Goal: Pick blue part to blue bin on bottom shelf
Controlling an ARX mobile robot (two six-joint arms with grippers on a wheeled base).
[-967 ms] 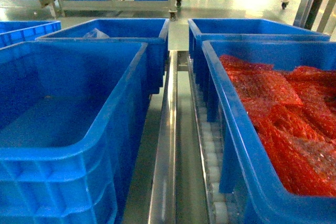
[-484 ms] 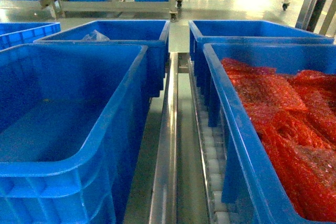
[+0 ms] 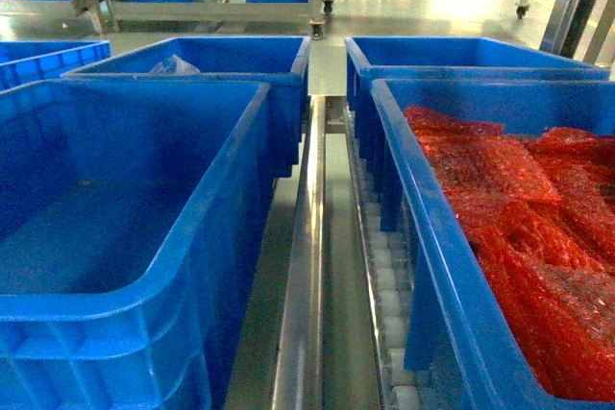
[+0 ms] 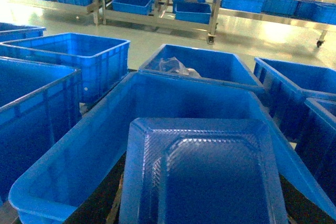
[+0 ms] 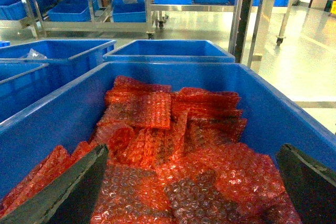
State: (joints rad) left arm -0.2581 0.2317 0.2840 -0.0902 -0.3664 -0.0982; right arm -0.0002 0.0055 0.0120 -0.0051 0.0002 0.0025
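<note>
The right end effector has its two dark fingers wide apart, with nothing between them. It hangs over a deep blue plastic bin filled with sheets of red bubble wrap.

Of the left end effector only dark pieces show, at the low corners of the left wrist view. It is partly closed, most likely clamped on the blue part. Between these dark pieces, and very near to the camera, is the blue part, a translucent blue plastic tray with a raised rim and a fine ribbed surface. It is over a large, deep blue bin, and the bin's far wall shows behind it. The tray does not show in the head view.

In the head view a shiny steel centre divider runs along the bottom shelf. Left of the divider stands the large blue bin, with only its bare floor showing. Right of the divider is a white roller track, and the bin of red bubble wrap stands on it. Beyond the left bin, still left of the divider, a second blue bin holds a piece of clear plastic film. Beyond the bin of red wrap, right of the divider, stands another blue bin.
</note>
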